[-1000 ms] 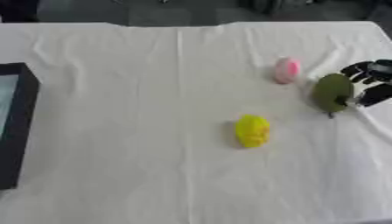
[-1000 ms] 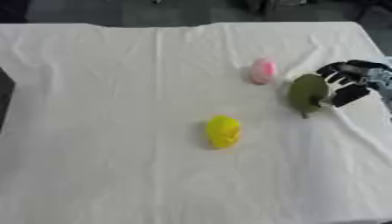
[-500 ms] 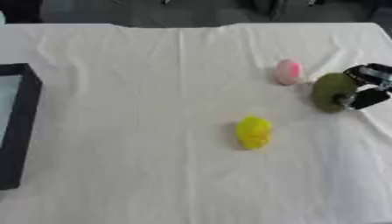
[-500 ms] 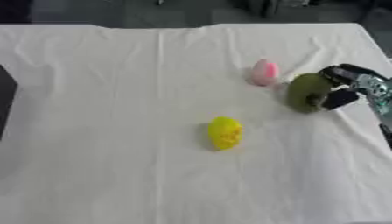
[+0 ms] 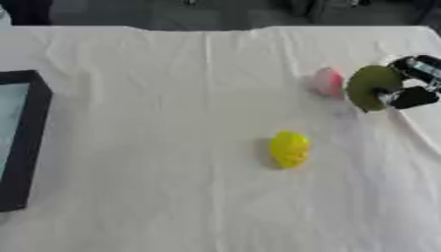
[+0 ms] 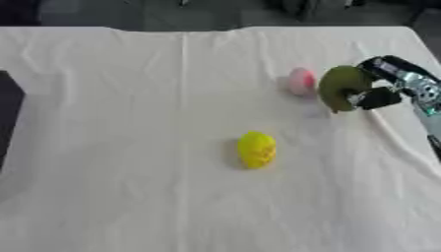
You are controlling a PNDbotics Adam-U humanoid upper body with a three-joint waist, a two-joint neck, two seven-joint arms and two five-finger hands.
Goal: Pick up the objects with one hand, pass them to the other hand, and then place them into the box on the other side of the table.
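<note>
Near the table's (image 5: pixel 172 74) right edge, the right robot hand (image 6: pixel 379 88) curls its fingers around a green ball (image 6: pixel 343 87). The pictures are blurry, so its fingers are hard to see.

The robot hand (image 6: pixel 389 83) is black with silver, bluish-tinted segments.

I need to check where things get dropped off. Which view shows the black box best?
The left eye view: the box shows its dark frame and pale inside at the table's left edge. The right eye view catches only a dark sliver of it at its left border.
</note>
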